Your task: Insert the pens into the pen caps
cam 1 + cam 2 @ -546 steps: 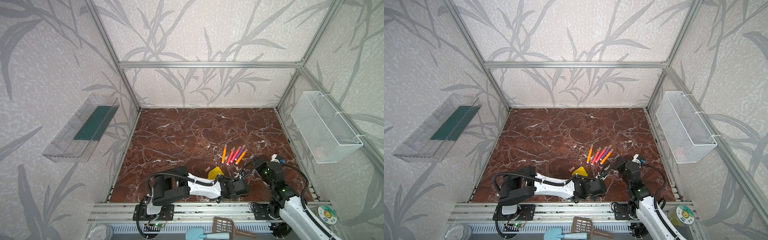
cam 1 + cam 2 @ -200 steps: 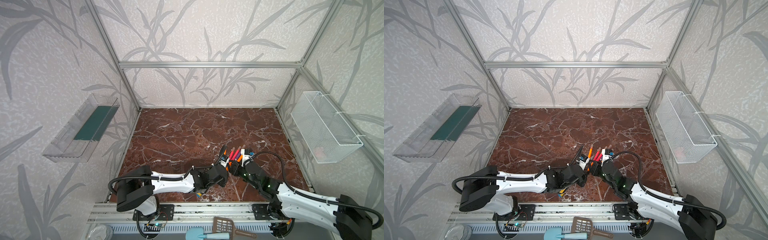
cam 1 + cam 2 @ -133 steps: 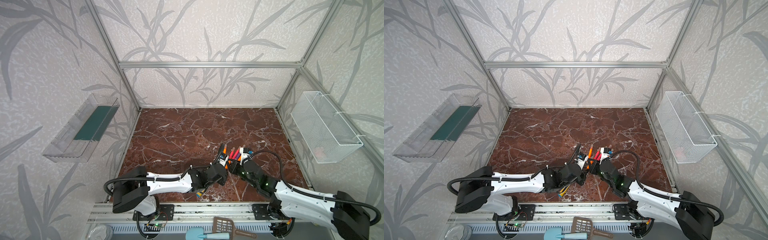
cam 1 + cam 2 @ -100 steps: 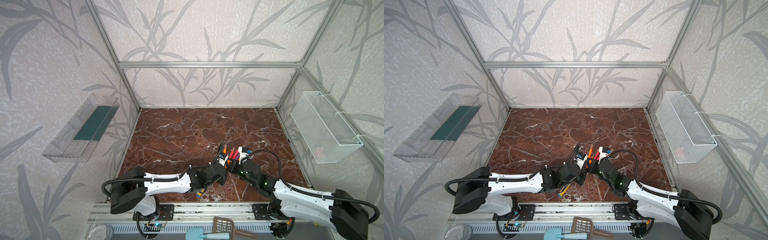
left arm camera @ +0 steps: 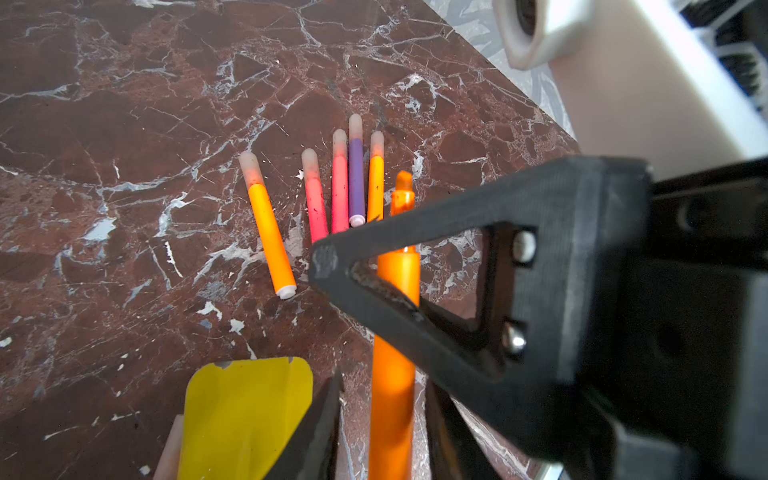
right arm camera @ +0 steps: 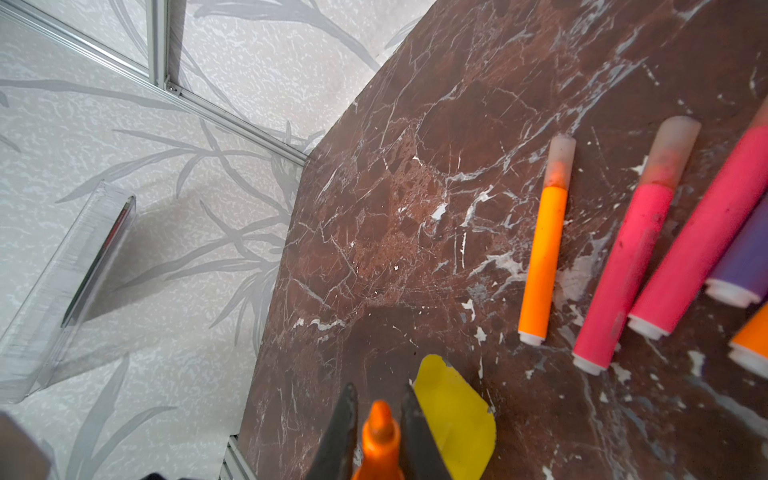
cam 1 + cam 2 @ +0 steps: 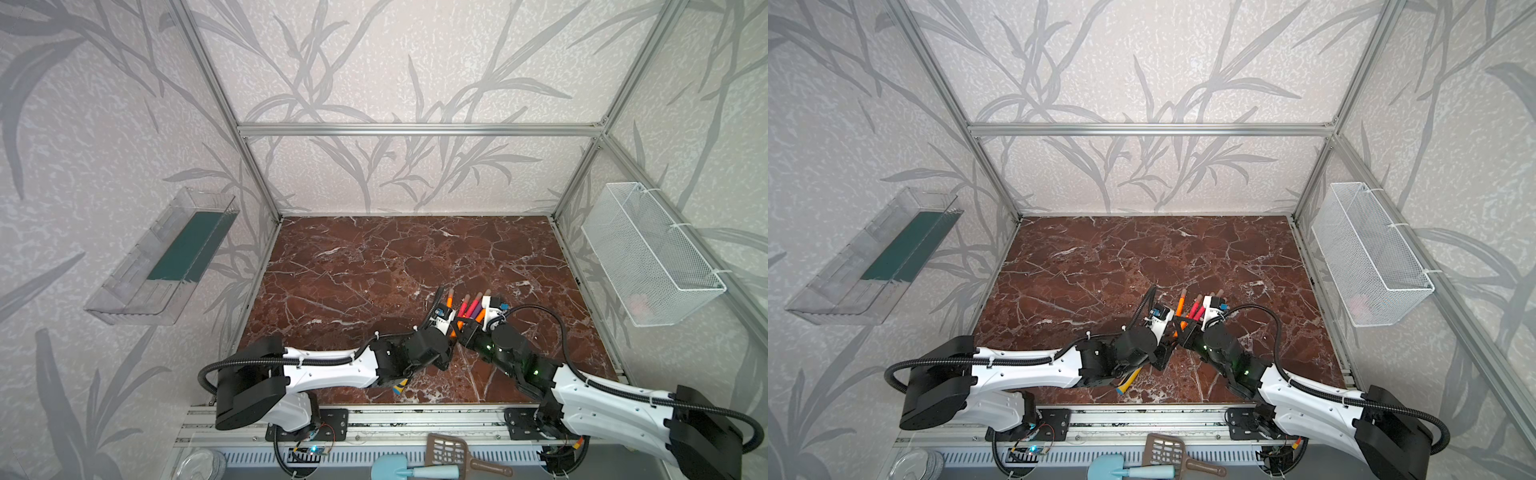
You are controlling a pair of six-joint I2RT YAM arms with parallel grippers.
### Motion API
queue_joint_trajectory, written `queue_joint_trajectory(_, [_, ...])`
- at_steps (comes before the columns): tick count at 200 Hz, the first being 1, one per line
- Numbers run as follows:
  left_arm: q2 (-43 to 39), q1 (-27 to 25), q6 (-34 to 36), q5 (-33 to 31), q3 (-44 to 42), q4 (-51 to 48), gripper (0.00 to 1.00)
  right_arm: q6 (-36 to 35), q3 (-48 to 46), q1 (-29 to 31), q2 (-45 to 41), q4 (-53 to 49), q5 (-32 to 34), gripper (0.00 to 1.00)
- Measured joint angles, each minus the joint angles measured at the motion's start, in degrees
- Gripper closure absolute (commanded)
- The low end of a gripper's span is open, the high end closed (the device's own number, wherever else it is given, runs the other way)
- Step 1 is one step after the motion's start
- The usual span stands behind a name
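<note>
Most of the work is done, as far as the pictures show. Five of the short slim marker pens lie on the dark red marble table, each with a small translucent pinkish-tan cap already on its tip. One orange pen lies a little apart. Then two red-pink pens, one purple pen and a second orange pen lie close together, side by side. The sixth, an uncapped orange pen, is in the air near this row, between the two arms, and its pointed tip is bare. The right gripper is clenched on it close to the tip. The left gripper has the body of the pen between its fingers, but in the left wrist view a small gap shows on each side, so I judge these jaws released and not gripping. To me it looks like a handover of the pen to the right arm. What is left is to take the last cap and push this pen into it. A pale pinkish piece at the edge of the left wrist view, beside the yellow plastic shovel blade, may be that cap, but I cannot tell for sure.
</note>
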Motion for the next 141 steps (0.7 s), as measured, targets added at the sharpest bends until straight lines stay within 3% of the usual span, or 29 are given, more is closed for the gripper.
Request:
queue_joint_trajectory(70, [1.3,0.4,0.9,0.9,-0.2,2.6,0.64,3.6,-0.7,0.7,3.5,7.8,-0.7,1.0])
queue_joint_trajectory(113, [2.7,0.8,1.0,1.5,-0.2,3.7,0.77,4.5,-1.3,1.3,3.7,9.1,-0.5,1.0])
queue_joint_trajectory(141, [3.0,1.1,1.0,1.9,-0.2,4.0,0.77,5.0,-1.7,1.4,3.7,9.7,-0.5,1.0])
